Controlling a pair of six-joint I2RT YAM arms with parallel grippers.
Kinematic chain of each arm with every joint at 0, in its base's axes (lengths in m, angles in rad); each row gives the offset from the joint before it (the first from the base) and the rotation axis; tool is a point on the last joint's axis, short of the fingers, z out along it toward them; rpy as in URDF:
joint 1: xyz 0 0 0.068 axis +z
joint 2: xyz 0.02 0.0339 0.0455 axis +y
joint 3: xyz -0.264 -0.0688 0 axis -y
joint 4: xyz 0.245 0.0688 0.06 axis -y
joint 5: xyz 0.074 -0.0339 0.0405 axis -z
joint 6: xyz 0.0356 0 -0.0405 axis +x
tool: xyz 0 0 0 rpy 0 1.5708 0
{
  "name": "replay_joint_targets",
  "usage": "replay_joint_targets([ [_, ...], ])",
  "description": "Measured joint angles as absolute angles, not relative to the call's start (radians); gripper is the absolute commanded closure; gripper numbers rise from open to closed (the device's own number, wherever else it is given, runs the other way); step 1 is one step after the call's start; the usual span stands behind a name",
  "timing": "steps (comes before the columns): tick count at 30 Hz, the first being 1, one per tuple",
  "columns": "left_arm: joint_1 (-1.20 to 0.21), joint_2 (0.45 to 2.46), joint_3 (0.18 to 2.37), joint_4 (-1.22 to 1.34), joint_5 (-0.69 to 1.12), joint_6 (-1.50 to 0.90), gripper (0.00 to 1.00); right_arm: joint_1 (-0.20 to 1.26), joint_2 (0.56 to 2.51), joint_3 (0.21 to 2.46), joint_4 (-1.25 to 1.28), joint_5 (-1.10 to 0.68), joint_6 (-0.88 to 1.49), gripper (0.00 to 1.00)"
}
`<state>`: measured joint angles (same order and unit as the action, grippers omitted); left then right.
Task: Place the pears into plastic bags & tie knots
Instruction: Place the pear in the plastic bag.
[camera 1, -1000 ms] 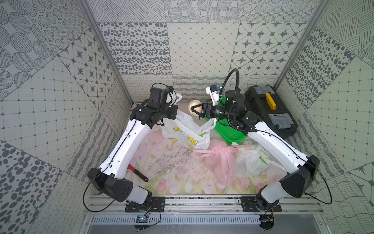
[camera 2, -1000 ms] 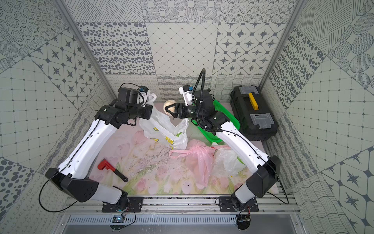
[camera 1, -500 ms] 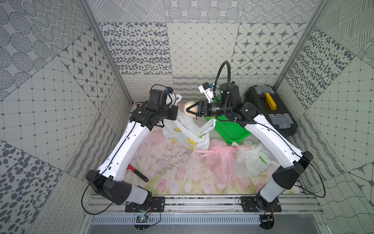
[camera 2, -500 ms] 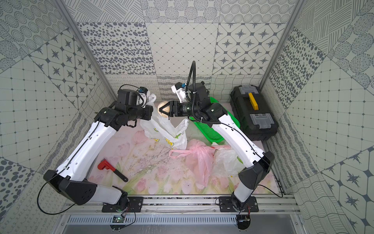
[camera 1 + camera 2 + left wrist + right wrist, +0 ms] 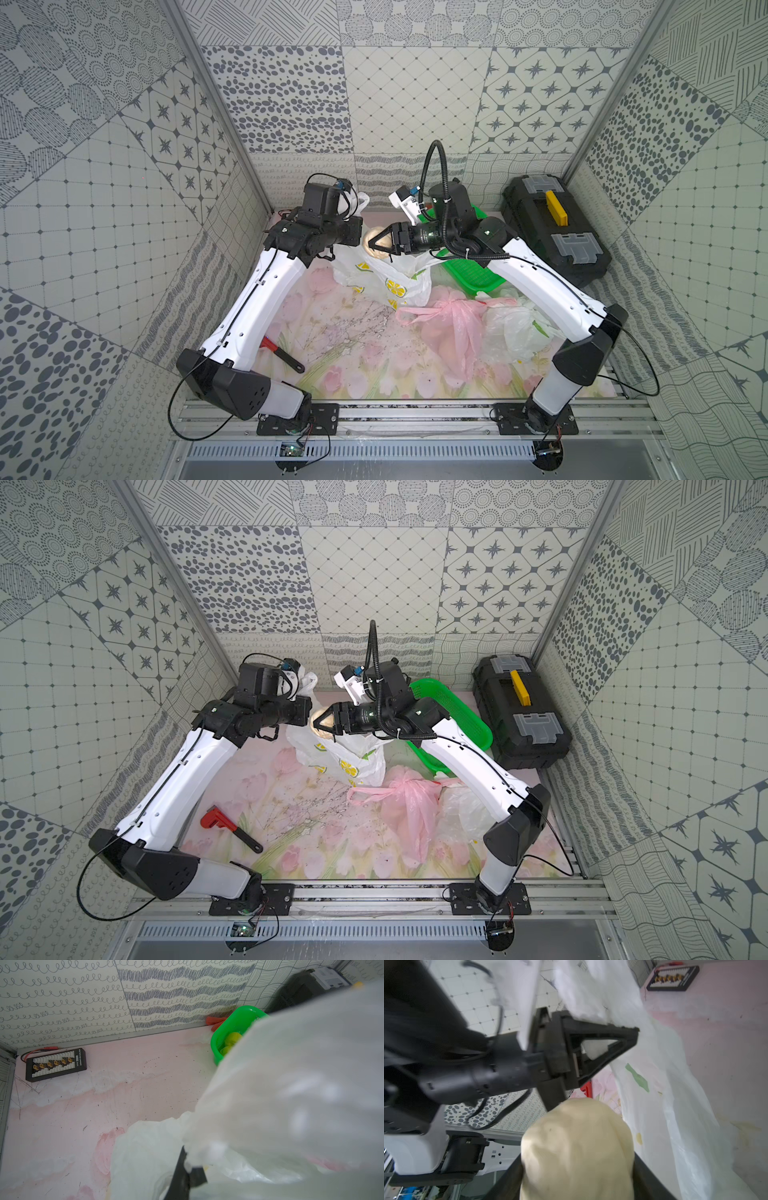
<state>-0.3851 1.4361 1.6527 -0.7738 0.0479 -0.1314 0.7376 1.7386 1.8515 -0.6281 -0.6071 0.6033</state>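
Observation:
A cream pear (image 5: 371, 244) (image 5: 577, 1142) sits between the fingers of my right gripper (image 5: 376, 249) (image 5: 577, 1176), which is shut on it. It hangs just above the mouth of the white lemon-print plastic bag (image 5: 392, 279) (image 5: 351, 760). My left gripper (image 5: 356, 237) (image 5: 188, 1165) is shut on that bag's upper edge and holds it up, right beside the pear. In the left wrist view the bag's plastic (image 5: 291, 1084) fills much of the picture. A pink bag (image 5: 453, 332) with a bunched, twisted top and another white bag (image 5: 515, 332) lie on the mat. Yellow-green pears (image 5: 231, 1041) lie in the green basket (image 5: 234, 1020).
The green basket (image 5: 471, 276) stands behind my right arm, with a black toolbox (image 5: 552, 232) at the back right. A red wrench (image 5: 228, 825) lies on the flowered mat beside my left arm. A black connector board (image 5: 56, 1064) lies at the back wall.
My right arm has swung left with the pear, from beside the basket to just above the lemon bag, close to my left gripper. The left arm has barely moved.

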Motion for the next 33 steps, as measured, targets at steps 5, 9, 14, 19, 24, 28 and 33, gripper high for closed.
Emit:
replay_joint_targets([
  [5, -0.385, 1.42, 1.64, -0.773, 0.099, -0.13, 1.0, 0.664, 1.834, 1.797, -0.619, -0.599, 0.645, 0.81],
  [9, -0.385, 1.426, 1.628, -0.773, 0.168, -0.128, 1.0, 0.633, 1.904, 1.798, -0.609, -0.585, 0.666, 0.77],
  [14, -0.385, 1.45, 1.611, -0.768, 0.245, -0.132, 1.0, 0.656, 1.936, 1.739, -0.512, -0.559, 0.794, 0.58],
  [19, -0.385, 1.468, 1.588, -0.76, 0.289, -0.148, 1.0, 0.711, 2.009, 1.75, -0.509, -0.404, 0.826, 0.43],
  [24, -0.373, 1.473, 1.563, -0.75, 0.299, -0.174, 1.0, 0.746, 2.107, 1.771, -0.574, -0.276, 0.734, 0.2],
  [28, -0.339, 1.476, 1.539, -0.746, 0.281, -0.196, 1.0, 0.744, 2.1, 1.778, -0.619, -0.284, 0.646, 0.11],
  [33, -0.292, 1.49, 1.496, -0.725, 0.255, -0.237, 1.0, 0.693, 1.969, 1.763, -0.645, -0.36, 0.586, 0.1],
])
